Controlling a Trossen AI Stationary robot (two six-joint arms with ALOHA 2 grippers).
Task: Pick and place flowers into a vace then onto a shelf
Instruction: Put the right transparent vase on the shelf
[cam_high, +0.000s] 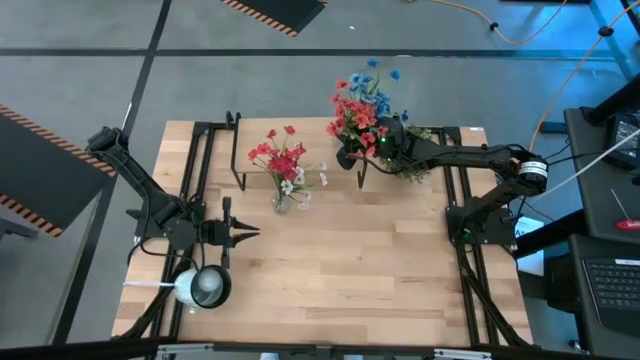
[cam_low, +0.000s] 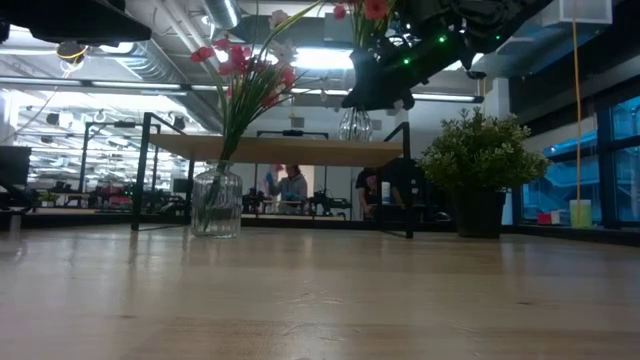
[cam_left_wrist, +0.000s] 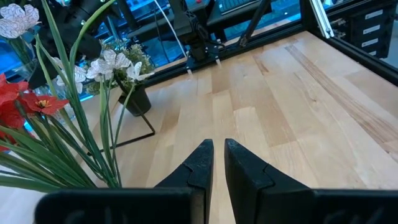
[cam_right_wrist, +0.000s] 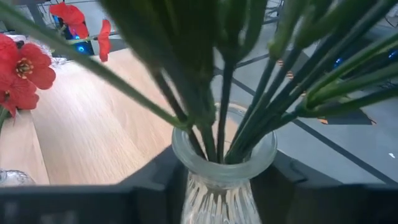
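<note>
My right gripper (cam_high: 362, 148) reaches in from the table's right and is shut on a clear ribbed glass vase (cam_low: 355, 125) with red and blue flowers (cam_high: 362, 105), over the right end of the shelf (cam_low: 280, 150). Whether the vase's base stands on the board, I cannot tell. A second glass vase (cam_low: 216, 200) with red and whitish flowers (cam_high: 283, 162) stands on the tabletop in front of the shelf. My left gripper (cam_high: 245, 232) waits shut, raised above the tabletop at the table's left side, pointing right. My right gripper holds the vase by its narrow neck (cam_right_wrist: 217, 186), just under the flared rim (cam_right_wrist: 224, 155), pinched between the two fingers (cam_right_wrist: 155, 183). It comes in about level from the table's right. The vase stays upright, and the stems rise out of its mouth.
A bushy green plant in a dark pot (cam_low: 478, 175) stands right of the shelf, beside my right arm. A round white object (cam_high: 205, 287) lies near the left arm's base. Bare wood (cam_high: 380, 260) fills the middle and near side. People sit in the room beyond.
</note>
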